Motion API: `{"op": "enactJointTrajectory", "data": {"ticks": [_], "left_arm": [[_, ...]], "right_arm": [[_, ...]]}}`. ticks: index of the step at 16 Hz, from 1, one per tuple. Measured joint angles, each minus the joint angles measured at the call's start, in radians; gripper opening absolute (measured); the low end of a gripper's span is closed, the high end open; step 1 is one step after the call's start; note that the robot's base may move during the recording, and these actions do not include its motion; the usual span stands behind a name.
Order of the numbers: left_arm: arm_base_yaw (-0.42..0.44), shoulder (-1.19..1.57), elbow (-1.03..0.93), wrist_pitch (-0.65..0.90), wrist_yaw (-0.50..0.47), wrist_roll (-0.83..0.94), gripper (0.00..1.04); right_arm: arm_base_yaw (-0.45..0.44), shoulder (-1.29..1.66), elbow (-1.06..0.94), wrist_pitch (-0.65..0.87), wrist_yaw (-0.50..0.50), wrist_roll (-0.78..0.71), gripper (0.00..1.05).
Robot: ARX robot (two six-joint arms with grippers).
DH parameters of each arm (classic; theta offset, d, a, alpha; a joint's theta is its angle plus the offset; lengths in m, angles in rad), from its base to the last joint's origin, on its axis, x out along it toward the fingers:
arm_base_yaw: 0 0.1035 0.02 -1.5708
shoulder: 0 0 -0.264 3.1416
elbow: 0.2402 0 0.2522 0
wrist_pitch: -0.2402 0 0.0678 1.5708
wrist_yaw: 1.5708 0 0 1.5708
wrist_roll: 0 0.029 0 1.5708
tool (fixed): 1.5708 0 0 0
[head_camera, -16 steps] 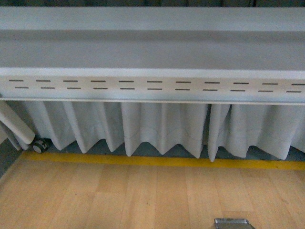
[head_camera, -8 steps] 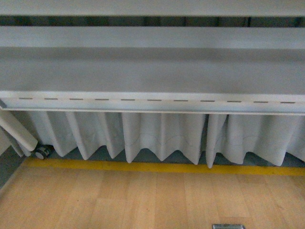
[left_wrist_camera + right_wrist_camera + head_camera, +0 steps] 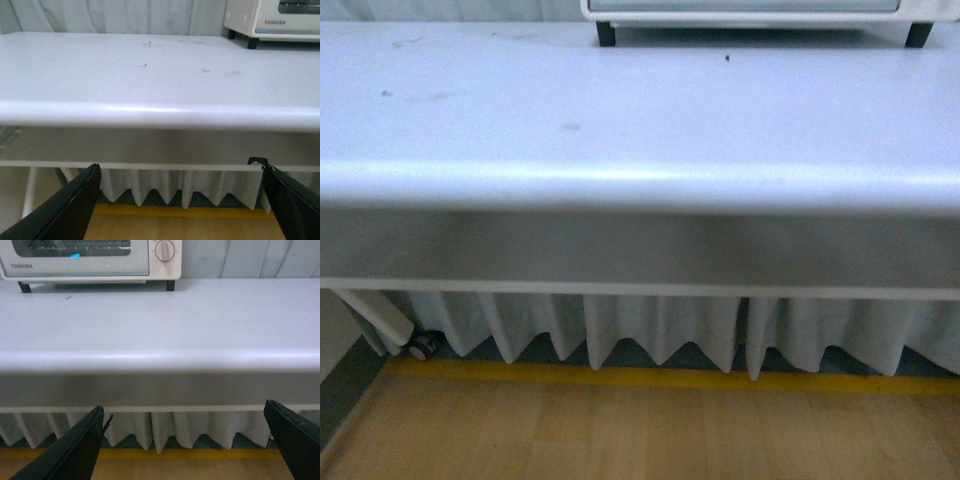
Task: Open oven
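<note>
The cream-white oven (image 3: 90, 260) stands at the far side of the white table (image 3: 165, 325); its glass door is closed and one round knob (image 3: 165, 250) shows. Only its lower edge and two dark feet reach into the front view, oven (image 3: 750, 12). A corner with the Toshiba label appears in the left wrist view, oven (image 3: 272, 20). My left gripper (image 3: 181, 200) is open, below and in front of the table edge, holding nothing. My right gripper (image 3: 185, 440) is open too, equally low and well short of the oven. The handle is out of view.
The table's rounded front edge (image 3: 640, 185) lies between both grippers and the oven. Under it hang a white pleated curtain (image 3: 660, 330), a yellow floor line (image 3: 650, 378) and wooden floor (image 3: 620, 430). A caster wheel (image 3: 422, 346) sits at lower left.
The front view has risen: the slotted rail and underside have dropped out of sight, and the tabletop with the oven's lower edge now shows.
</note>
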Motion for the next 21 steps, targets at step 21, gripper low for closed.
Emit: {"op": "enactJointTrajectory", "data": {"ticks": [21], "left_arm": [[0.0, 0.0, 0.0, 0.001, 0.0, 0.0, 0.98]], "right_arm": [[0.0, 0.0, 0.0, 0.0, 0.0, 0.0, 0.98]]}}
